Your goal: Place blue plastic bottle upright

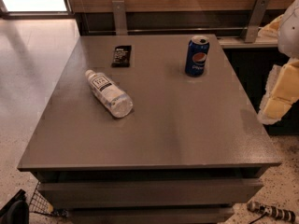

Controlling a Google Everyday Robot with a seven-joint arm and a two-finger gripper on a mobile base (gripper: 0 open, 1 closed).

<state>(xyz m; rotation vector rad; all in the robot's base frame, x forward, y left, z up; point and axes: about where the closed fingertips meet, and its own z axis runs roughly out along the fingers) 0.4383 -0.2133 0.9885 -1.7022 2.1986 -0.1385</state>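
Observation:
The blue plastic bottle [108, 93] is clear with a white cap and a printed label. It lies on its side on the left part of the grey table [187, 125], cap pointing to the far left. My gripper [276, 99] shows as a white and yellowish shape at the right edge of the view, beyond the table's right side and well away from the bottle. It holds nothing that I can see.
A blue Pepsi can [197, 56] stands upright at the back right of the table. A flat black packet [121, 56] lies at the back, left of the can. A wooden wall with metal brackets [119, 17] runs behind the table.

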